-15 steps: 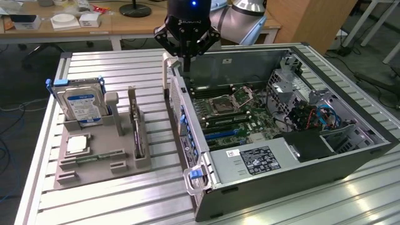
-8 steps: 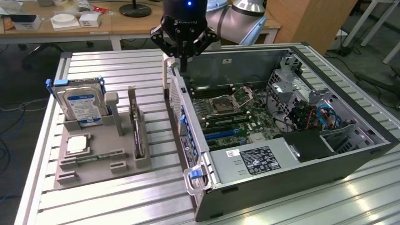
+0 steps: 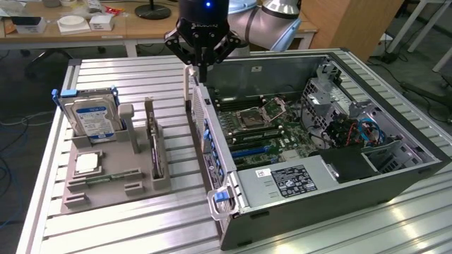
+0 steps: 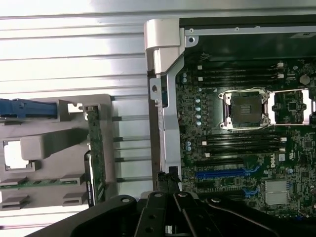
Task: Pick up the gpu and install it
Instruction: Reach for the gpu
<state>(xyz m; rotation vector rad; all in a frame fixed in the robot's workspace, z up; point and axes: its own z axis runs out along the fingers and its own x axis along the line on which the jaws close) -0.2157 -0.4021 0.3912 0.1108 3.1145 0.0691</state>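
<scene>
table (image 3: 127, 79): ribbed aluminium slats, silvery and a bit shiny, running under everything

hard drive (image 3: 90, 119): far on the exterior view's left, a chunky silver block with a blue-and-white label. It stands upright in a blue plastic frame at the back of the holder.

holder (image 3: 106, 198): matte grey plastic tray with blocky posts and slots, lying flat on the slats

cpu chip (image 3: 86, 163): small flat silver square in a recess of the holder, in front of the drive

ram stick (image 3: 106, 177): narrow green strip lying flat, just in front of the chip

gpu (image 3: 154, 145): not picked up. It stands on its long edge in the slot along the holder's right side, left of centre in the exterior view. It's a thin green board with a dark heatsink on one face. It's well apart from my claw.

my claw (image 3: 200, 67): upper middle of the exterior view. The black fingers are pinched all the way together to a point, with nothing between them. The tips hang right over the far end of the top edge of the case's left wall.

case (image 3: 339, 196): big dark grey metal box lying open-side-up, filling the exterior view's right half

motherboard (image 3: 282, 127): green, busy with parts, flat on the case floor

cpu socket (image 3: 258, 114): square, with a silver metal frame, in the board's upper left part

power supply (image 3: 297, 180): grey metal box with a black label, at the near end of the case

cables (image 3: 371, 132): blue loops at the case's right, beside the perforated metal cage
</scene>
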